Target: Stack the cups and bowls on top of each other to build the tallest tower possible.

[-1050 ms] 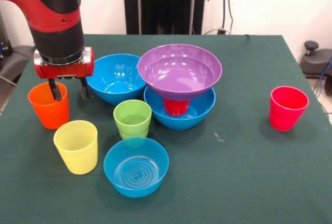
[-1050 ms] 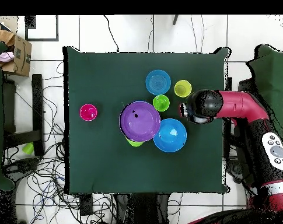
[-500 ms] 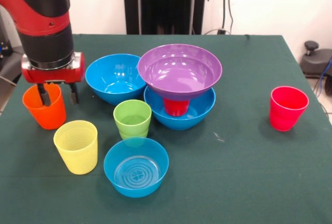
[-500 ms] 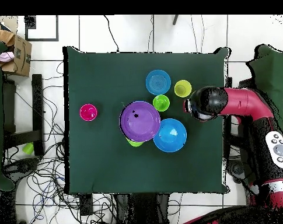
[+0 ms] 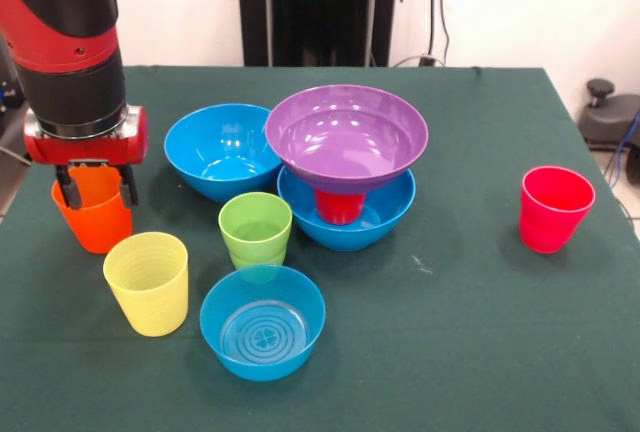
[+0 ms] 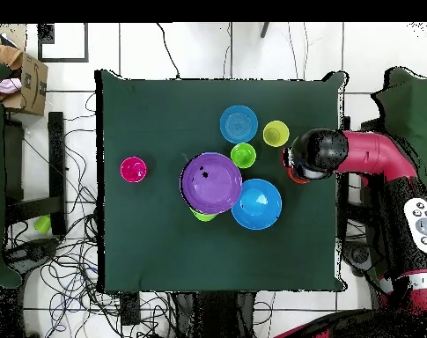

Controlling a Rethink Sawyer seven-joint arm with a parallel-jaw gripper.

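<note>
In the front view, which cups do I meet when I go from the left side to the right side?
orange cup → yellow cup → light green cup → red cup under the purple bowl → pinkish-red cup

Five plastic cups show, orange (image 5: 93, 214), yellow (image 5: 148, 282), light green (image 5: 256, 229), red (image 5: 339, 204) and pinkish-red (image 5: 555, 208), alongside four glossy plastic bowls: three blue (image 5: 222, 150) (image 5: 347, 214) (image 5: 262, 321), one purple (image 5: 346, 137).

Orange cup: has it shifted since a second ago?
Yes. In the front view the orange cup sits slightly nearer the yellow cup, its rim tilted, the gripper at it.
</note>
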